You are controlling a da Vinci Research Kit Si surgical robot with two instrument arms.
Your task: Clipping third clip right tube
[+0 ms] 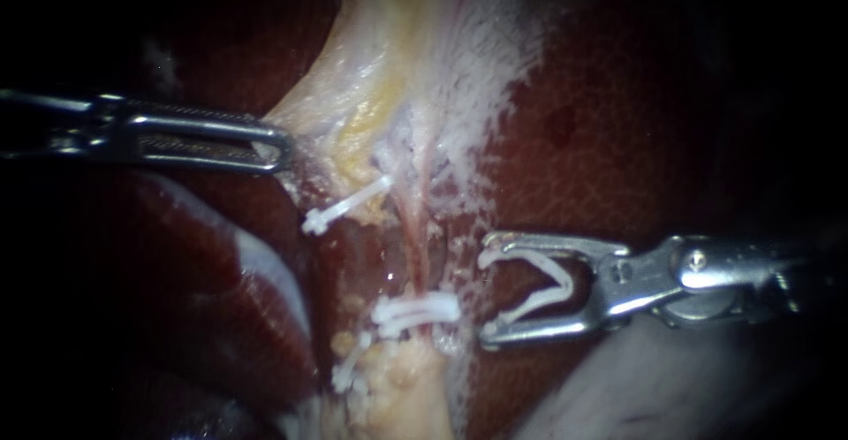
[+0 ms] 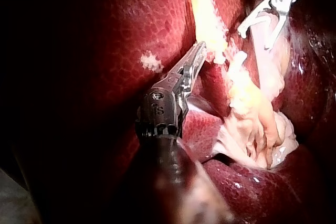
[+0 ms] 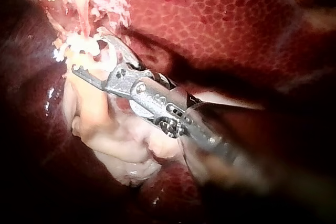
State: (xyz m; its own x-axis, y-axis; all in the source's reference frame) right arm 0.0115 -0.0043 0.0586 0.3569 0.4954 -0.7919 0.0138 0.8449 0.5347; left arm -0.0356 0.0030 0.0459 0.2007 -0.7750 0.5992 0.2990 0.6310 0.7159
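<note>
1. The right tube (image 1: 417,241) is the thin pink strand running down the middle of the endoscope view, from the pale tissue (image 1: 380,51) above to the yellow fat (image 1: 397,391) below.
2. We judge it soft, wet and easily torn. Only a clip should squeeze it, and the place to take it is the bare stretch above the paired clips (image 1: 415,309), which lie across it low down, one against the other.
3. The loaded clip (image 1: 543,285) is white and, we judge, light and springy. Its legs are spread and its mouth faces the tube from just beside it, not yet around it.
4. The right instrument (image 1: 486,292) has its jaws wide apart, each seated on one leg of that clip, so it grips the clip and no tissue.
5. The left instrument (image 1: 278,148) has its jaws closed on the edge of the pale tissue, which looks drawn sideways towards it.
6. We count two instruments and five clips: the pair, an upper clip (image 1: 343,208) and a lower clip (image 1: 349,367) left of the tube, and the loaded one. The liver (image 1: 636,140) surrounds everything.
</note>
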